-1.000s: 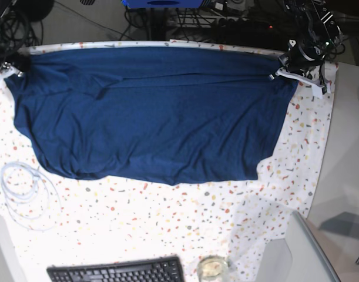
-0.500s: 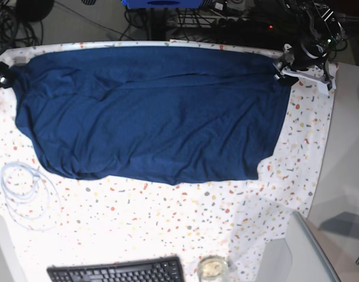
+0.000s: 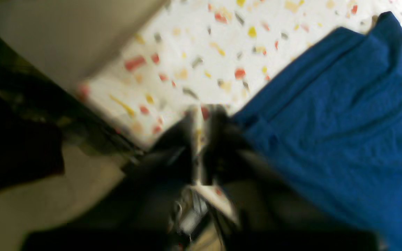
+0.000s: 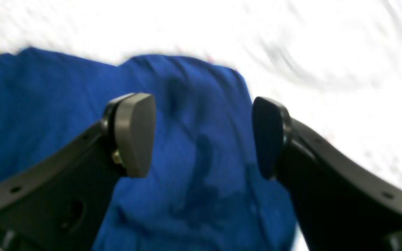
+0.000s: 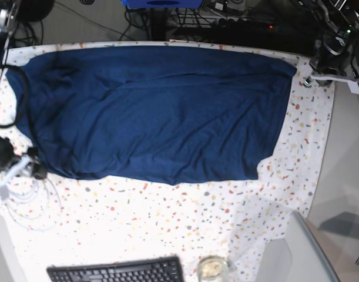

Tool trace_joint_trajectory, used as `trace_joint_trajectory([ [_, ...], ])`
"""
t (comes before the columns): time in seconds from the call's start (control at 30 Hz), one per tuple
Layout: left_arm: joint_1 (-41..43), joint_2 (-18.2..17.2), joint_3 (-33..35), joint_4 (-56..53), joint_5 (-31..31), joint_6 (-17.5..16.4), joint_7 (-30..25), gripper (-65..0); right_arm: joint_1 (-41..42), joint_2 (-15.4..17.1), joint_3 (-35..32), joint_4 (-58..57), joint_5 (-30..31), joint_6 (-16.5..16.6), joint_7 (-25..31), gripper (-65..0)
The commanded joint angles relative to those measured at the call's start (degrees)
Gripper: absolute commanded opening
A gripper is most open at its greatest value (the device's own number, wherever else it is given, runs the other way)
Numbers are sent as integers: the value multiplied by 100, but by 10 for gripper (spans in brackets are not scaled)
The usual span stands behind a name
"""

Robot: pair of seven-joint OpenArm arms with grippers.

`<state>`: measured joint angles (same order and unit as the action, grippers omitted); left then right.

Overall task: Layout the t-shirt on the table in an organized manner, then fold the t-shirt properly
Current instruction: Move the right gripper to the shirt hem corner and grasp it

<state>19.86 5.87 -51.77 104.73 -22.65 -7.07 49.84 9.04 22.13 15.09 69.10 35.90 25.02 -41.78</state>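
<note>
The navy t-shirt (image 5: pixel 155 111) lies spread wide across the speckled table (image 5: pixel 167 217), with some creases along its far side. My left gripper (image 5: pixel 311 75) is at the far right corner of the table, just off the shirt's corner. In the blurred left wrist view the left gripper (image 3: pixel 201 139) looks shut, with the t-shirt (image 3: pixel 333 115) to its right. My right gripper (image 5: pixel 26 167) is at the shirt's near left edge. The right wrist view shows the right gripper (image 4: pixel 201 137) open, hovering over the t-shirt (image 4: pixel 194 174) with nothing between its fingers (image 4: pixel 134 136).
A coil of white cable (image 5: pixel 26 200) lies on the table near the right gripper. A black keyboard (image 5: pixel 117 271) and a small glass (image 5: pixel 212 267) sit at the front edge. A plain grey surface (image 5: pixel 344 164) borders the table on the right.
Both grippers have let go of the shirt's far corners. The left one moved right, off the shirt, and shut. The right arm swung down to the near left edge and stands open.
</note>
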Motion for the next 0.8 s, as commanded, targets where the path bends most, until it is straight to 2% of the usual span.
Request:
trace_joint_trajectory([
  [0.0,14,-20,-23,81,-51,-9,-110,-650,375,165,-204,-268,28,-18,200,-245],
  [0.17,14,103,30,90,-42,-9,-92,-650,1685,174,-1496,-2378,28,-18,965,-246],
  [0.23,14,112,30,90,-42,-9,-92,-650,2037,165,-2085,-2976,28,-18,1396,-242],
  [0.37,146,103,12,81,-16,-9,-92,-650,2459,103,-2991,-3679,36,-18,1861,-239],
  [0.47,173,94,-32,72,-16,-9,-110,-650,2512,-2,-3219,-3767,36,-18,2081,-239],
  [0.77,102,86,-23,-183,-16,-9,-110,-650,2512,-160,-3228,-3767,28,-18,2072,-243],
])
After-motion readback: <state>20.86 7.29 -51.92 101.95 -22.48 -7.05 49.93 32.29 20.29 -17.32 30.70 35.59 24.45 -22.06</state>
